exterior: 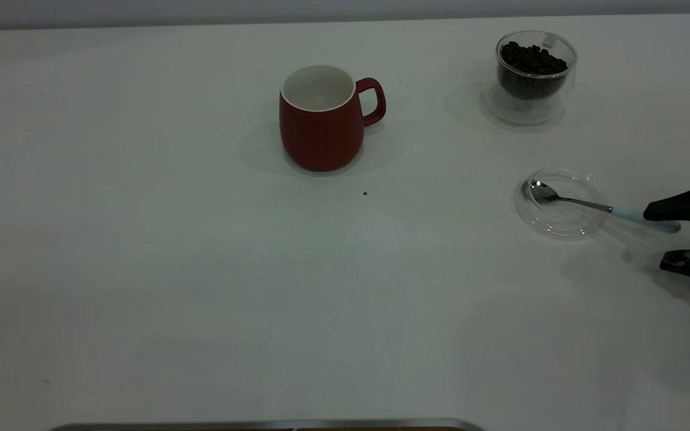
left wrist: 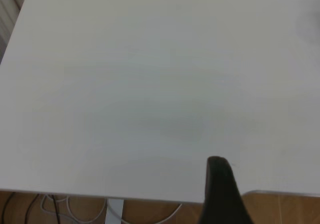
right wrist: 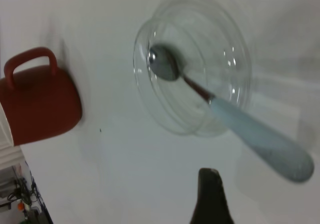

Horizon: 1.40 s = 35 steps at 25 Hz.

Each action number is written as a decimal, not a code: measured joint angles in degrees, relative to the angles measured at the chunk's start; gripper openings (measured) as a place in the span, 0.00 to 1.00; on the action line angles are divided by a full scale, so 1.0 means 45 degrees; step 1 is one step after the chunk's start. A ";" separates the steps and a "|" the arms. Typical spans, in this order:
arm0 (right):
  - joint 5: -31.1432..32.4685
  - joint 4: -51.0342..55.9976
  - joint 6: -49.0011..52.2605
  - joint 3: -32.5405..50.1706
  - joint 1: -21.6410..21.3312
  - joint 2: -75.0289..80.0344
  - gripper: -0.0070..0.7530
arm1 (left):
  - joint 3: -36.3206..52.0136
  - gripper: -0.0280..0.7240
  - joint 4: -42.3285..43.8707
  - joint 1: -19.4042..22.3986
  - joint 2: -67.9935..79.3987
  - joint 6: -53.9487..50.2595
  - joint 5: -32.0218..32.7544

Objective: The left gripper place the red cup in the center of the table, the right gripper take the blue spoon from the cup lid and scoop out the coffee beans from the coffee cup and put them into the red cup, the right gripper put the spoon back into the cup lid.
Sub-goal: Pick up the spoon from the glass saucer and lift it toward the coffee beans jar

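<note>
- The white surface (exterior: 201,287) spreads wide under me and carries everything here.
- The red cup (exterior: 321,123) stands upright near the middle of the surface, toward the far side, with its handle turned toward my right arm. Its white inside looks bare from the exterior view.
- The glass coffee cup (exterior: 530,75) sits at the far right, well apart from the red cup, and is filled with dark coffee beans (exterior: 532,58).
- My right pincer (exterior: 689,236) reaches in from the right edge with its two dark fingers spread open. One finger (exterior: 686,209) lies over the handle end of the spoon; the other sits nearer the camera, apart from it. I cannot tell whether the far finger touches the handle.
- The clear cup lid (exterior: 560,203) lies flat on the surface, nearer than the coffee cup and just beside my right pincer.
- The blue spoon (exterior: 602,208) rests with its metal bowl inside the lid and its pale blue handle running out over the rim toward my right pincer.
- My left pincer (left wrist: 220,194) hangs over bare surface near the edge; only one dark finger shows in the left wrist view, so I cannot tell whether it is open or closed.
- A tiny dark speck (exterior: 365,193) lies on the surface just in front of the red cup.
</note>
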 joint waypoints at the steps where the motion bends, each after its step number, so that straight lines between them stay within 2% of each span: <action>1: 0.0000 0.0000 0.0031 -0.0090 0.0000 0.0015 0.78 | 0.0000 0.74 0.0000 0.0000 0.0000 0.0000 0.0000; 8: 0.0039 0.0000 0.0077 -0.0422 0.0012 0.0015 0.78 | 0.0000 0.74 0.0000 0.0000 0.0000 0.0000 0.0000; 15: 0.0071 0.0000 0.0101 -0.0422 0.0012 0.0093 0.73 | 0.0000 0.74 0.0000 0.0000 0.0000 0.0000 0.0000; 28: 0.0289 0.0000 0.0101 -0.0696 0.0530 0.0093 0.71 | 0.0000 0.74 0.0000 0.0000 0.0000 0.0000 0.0000; 31: 0.0289 0.0000 0.0101 -0.0696 0.0546 0.0093 0.69 | 0.0000 0.74 0.0000 0.0000 0.0000 0.0000 0.0000; 35: 0.0277 0.0000 0.0155 -0.0696 0.0690 0.0102 0.59 | 0.0000 0.74 0.0000 0.0000 0.0000 0.0000 0.0000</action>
